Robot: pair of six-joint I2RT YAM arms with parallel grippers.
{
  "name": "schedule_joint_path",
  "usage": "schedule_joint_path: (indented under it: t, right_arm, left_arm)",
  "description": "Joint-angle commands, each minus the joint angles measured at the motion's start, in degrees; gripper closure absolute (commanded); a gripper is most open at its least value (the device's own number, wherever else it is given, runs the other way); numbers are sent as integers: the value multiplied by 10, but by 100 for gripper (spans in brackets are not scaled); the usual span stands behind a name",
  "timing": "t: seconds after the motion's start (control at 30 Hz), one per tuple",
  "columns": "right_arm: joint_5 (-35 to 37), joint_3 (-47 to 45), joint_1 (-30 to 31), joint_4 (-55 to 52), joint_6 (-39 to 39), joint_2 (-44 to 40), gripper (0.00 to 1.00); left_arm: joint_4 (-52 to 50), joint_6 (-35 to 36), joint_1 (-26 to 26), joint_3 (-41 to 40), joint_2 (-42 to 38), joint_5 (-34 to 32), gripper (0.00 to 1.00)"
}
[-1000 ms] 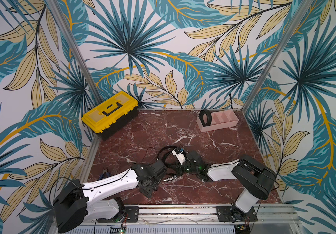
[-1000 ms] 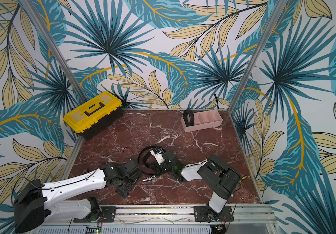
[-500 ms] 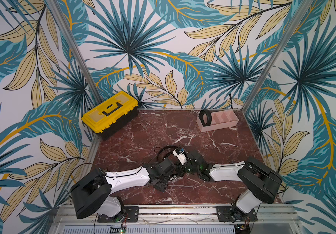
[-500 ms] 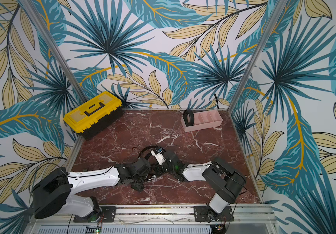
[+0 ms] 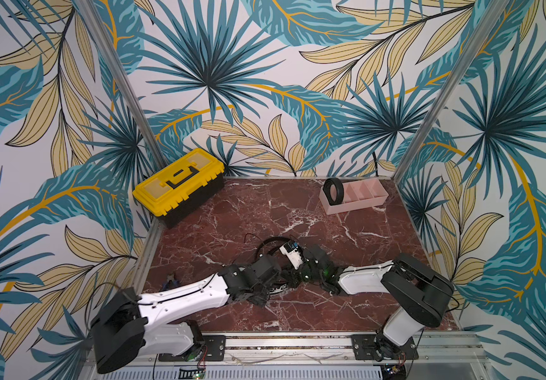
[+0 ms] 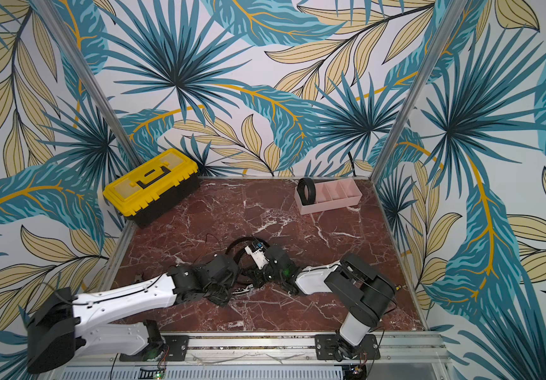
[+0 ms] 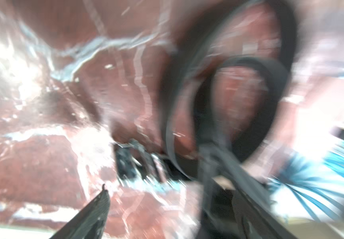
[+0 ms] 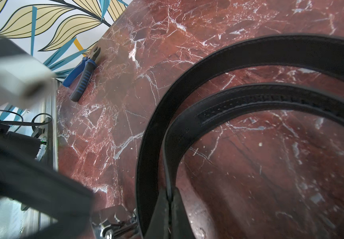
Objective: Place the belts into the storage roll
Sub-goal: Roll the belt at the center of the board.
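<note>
One belt (image 5: 333, 190) stands as a tight black coil in the end compartment of the pale pink storage roll (image 5: 368, 200) at the back right. The other belt (image 5: 270, 242) lies in loose loops mid-table. In the right wrist view its strap (image 8: 249, 51) curves in two arcs, and my right gripper (image 8: 170, 198) is shut on the inner strap. Its metal buckle (image 8: 115, 223) lies beside the fingers. My left gripper (image 5: 261, 295) is low at the buckle. The left wrist view is blurred, but the jaws stand wide apart, open (image 7: 160, 184).
A yellow-and-black toolbox (image 5: 179, 182) sits at the back left. Blue-handled pliers (image 5: 171, 279) lie near the left table edge, also in the right wrist view (image 8: 84, 76). Both arms meet low over the front middle of the red marble table (image 5: 297, 214).
My left arm has swung right and forward until its gripper sits at the belt's buckle beside the right gripper. The right gripper has kept its hold almost in place.
</note>
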Motion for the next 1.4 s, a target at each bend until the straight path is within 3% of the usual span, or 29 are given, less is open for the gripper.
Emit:
schedule_joint_path:
  t: [0.0,0.13,0.37,0.63,0.9,1.07,1.27,1.37]
  right_arm:
    - [2,-7,-3,-3,6,24,100]
    - [2,-7,-4,0,8,27,100]
    - [5,-6,-3,-8,6,19,100]
    - [9,-19,-4,-13,3,8,100]
    - [9,-27,-6,-20,2,-6,100]
    - [12,-33,-8,-19,3,-9,100]
    - [12,-37,-13,-15,5,-8,100]
    - [11,-39,-15,-11,5,-10,100]
  left_arm:
    - [-93,-3,-2,-12,-59,-48,1]
    - [-99,-28,-3,-55,-69,1,2]
    - [-96,-45,-4,-47,3,35,5]
    - [37,-54,-4,-47,119,57,7]
    - [88,-63,-4,-29,185,70,9]
    - [94,-57,-10,-7,213,80,22]
    - [82,-49,-13,5,237,97,56]
    - [50,-40,-14,11,227,96,58]
